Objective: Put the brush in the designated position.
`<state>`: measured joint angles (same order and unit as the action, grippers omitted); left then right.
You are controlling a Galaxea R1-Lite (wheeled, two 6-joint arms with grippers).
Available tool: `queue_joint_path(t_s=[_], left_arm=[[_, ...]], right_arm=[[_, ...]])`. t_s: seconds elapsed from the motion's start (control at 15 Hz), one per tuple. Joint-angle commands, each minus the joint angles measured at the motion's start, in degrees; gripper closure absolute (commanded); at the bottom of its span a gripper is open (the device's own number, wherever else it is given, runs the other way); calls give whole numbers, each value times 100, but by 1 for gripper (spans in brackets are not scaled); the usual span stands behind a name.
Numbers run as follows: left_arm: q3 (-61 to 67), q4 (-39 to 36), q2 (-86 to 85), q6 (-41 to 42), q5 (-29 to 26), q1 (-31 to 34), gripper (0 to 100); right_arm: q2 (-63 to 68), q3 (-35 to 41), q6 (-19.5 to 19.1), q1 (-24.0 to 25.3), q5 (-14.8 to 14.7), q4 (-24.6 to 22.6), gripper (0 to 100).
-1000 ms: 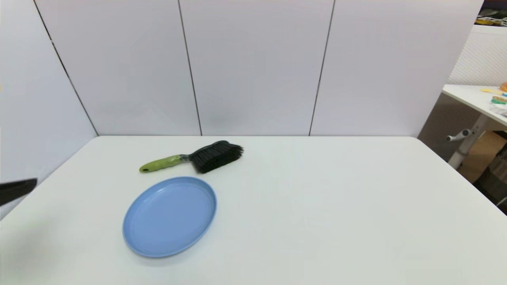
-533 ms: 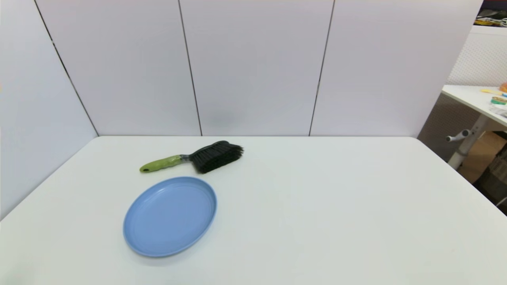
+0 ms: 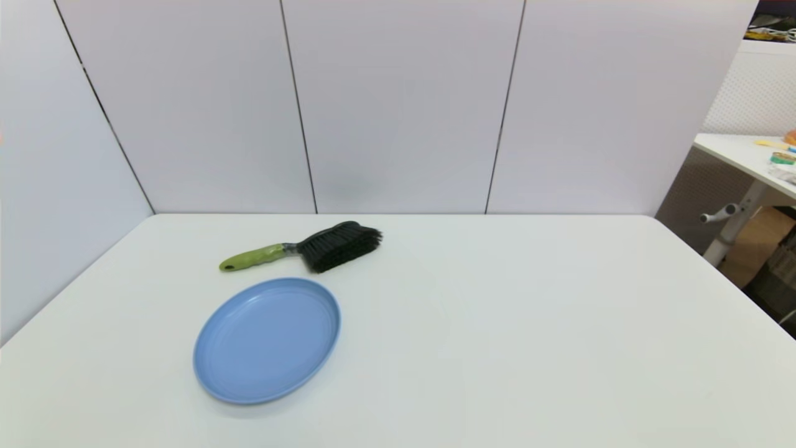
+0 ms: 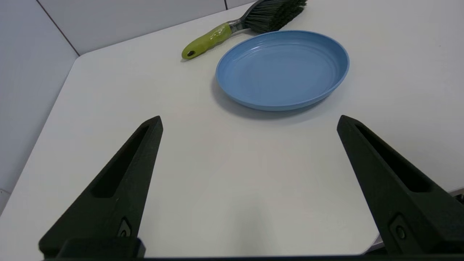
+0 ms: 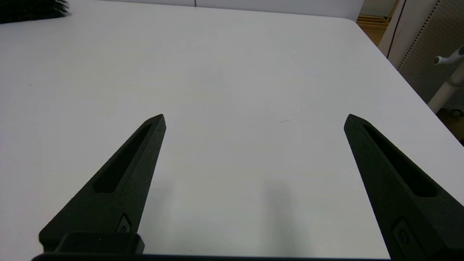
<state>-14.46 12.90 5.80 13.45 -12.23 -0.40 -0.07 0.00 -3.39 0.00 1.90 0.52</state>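
Observation:
The brush (image 3: 305,249) lies flat on the white table (image 3: 497,311) behind the plate, lime-green handle pointing left, black bristles to the right; it also shows in the left wrist view as brush (image 4: 243,25). Only a tuft of its bristles (image 5: 32,9) reaches the right wrist view. Neither arm appears in the head view. My left gripper (image 4: 249,121) is open over bare tabletop near the front left corner, well short of the plate. My right gripper (image 5: 255,117) is open over bare table on the right side, holding nothing.
A round light-blue plate (image 3: 267,339) sits in front of the brush, empty, seen also as plate (image 4: 282,69). White wall panels close the back and left. Another table (image 3: 752,155) with small items stands off to the right.
A second ago the left gripper's black fingertip showed at the left edge of the head view; it has since withdrawn out of that view. Brush and plate have not moved.

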Motion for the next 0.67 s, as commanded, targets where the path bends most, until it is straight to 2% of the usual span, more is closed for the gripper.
queue_joint_path(t_s=[0.07, 0.2, 0.4, 0.67], left_arm=[[910, -648, -580, -316, 344, 5, 0], [1138, -1035, -580, -492, 388, 5, 0], [1481, -1228, -580, -633, 994, 5, 0], [1446, -1237, -580, -703, 1021, 5, 0]], right_arm=[[-10, 9, -4, 0, 3, 0, 0], [-10, 9, -4, 0, 3, 0, 0], [-10, 9, -4, 0, 3, 0, 0], [-10, 9, -4, 0, 3, 0, 0]])
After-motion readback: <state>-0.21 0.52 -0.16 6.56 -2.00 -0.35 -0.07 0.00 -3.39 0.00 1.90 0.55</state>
